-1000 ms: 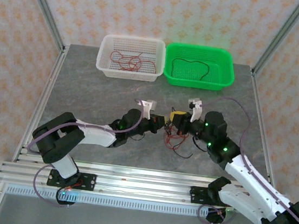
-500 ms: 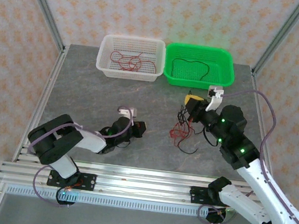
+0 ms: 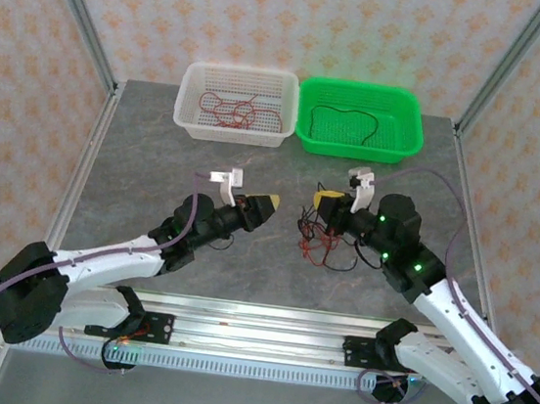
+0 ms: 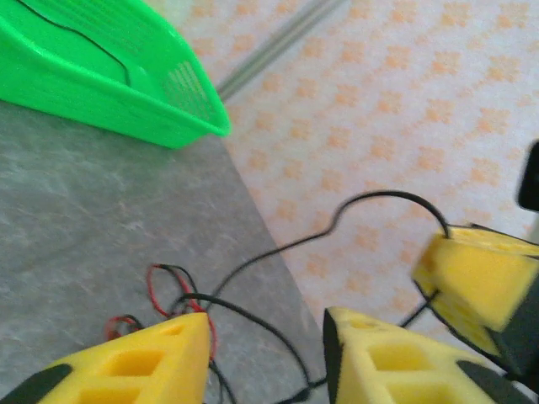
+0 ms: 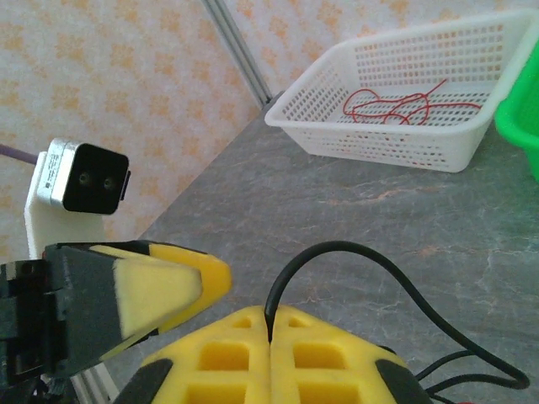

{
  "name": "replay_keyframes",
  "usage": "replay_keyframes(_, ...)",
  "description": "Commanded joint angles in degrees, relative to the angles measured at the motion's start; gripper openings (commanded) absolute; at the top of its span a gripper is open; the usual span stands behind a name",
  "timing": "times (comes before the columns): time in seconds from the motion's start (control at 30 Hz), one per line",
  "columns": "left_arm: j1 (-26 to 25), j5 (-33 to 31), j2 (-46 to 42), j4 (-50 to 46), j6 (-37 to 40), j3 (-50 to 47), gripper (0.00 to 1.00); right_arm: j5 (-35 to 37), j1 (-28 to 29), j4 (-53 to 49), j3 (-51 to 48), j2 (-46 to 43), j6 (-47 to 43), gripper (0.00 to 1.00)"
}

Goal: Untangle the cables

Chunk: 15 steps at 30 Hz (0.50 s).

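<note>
Your right gripper (image 5: pixel 271 324) is pinched shut on a black cable (image 5: pixel 333 246) of the tangled red and black cables (image 3: pixel 319 247) lying on the worktop (image 3: pixel 156 168) — your left gripper (image 4: pixel 268 324) hangs just beside them, jaws apart.

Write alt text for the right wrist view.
The right gripper is shut on a black cable that loops up over a grey table. The left gripper sits close at left; a white basket holding red cables stands behind.

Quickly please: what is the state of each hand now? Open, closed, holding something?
Left hand: open, nothing clamped.
Right hand: closed on a black cable.
</note>
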Motion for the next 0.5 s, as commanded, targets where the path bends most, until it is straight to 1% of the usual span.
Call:
replay_keyframes(0.0,-1.34,5.88,1.98,-0.36,-3.13,1.29,0.43,-3.09,-0.19,9.45,-2.18,-0.18,2.07,0.00)
replay_keyframes(0.17,-4.07,7.97,9.84,3.82,-5.28,4.34,0.46,-4.02,-0.19,16.93,-6.35,-0.54,6.39,0.00)
replay_keyframes(0.33,-4.40,8.20,16.19,10.42,-8.88,5.87,0.48,-4.28,-0.19,17.97,-7.52,-0.88,7.34,0.00)
replay_keyframes(0.47,-4.36,7.76,19.10,12.48,-9.97,7.49,0.49,-4.53,-0.18,18.10,-8.64,-1.69,7.90,0.00)
